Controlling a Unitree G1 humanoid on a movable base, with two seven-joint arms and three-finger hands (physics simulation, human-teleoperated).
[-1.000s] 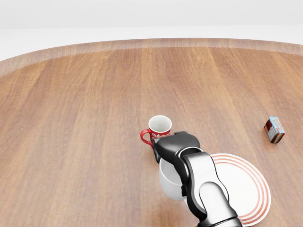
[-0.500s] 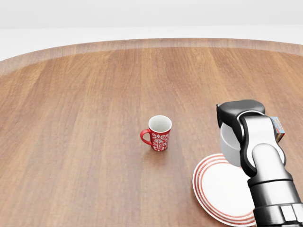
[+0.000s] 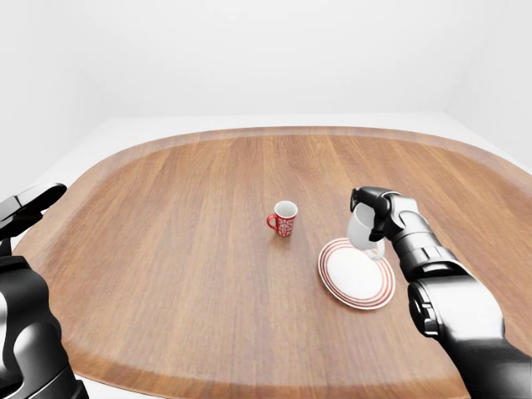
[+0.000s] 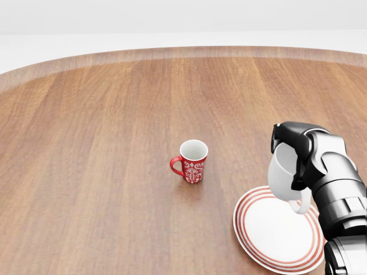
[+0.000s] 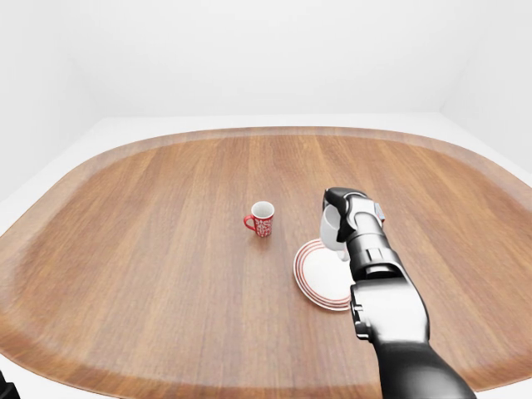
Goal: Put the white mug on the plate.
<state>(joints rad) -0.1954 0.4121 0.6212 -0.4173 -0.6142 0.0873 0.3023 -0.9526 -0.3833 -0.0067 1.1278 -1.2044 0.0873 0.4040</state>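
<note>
White walls, wood counter (image 4: 103, 114). Right hand (image 4: 295, 154) grips white mug (image 4: 282, 176), tilted, held above plate (image 4: 275, 235) rim, likely for set-down. Red mug (image 4: 192, 161) stands apart at left. Left hand (image 3: 25, 208) idle, grip unclear.

R hand (image 4: 298, 157) grips white mug (image 4: 282, 177) — over plate (image 4: 275, 240)
</note>
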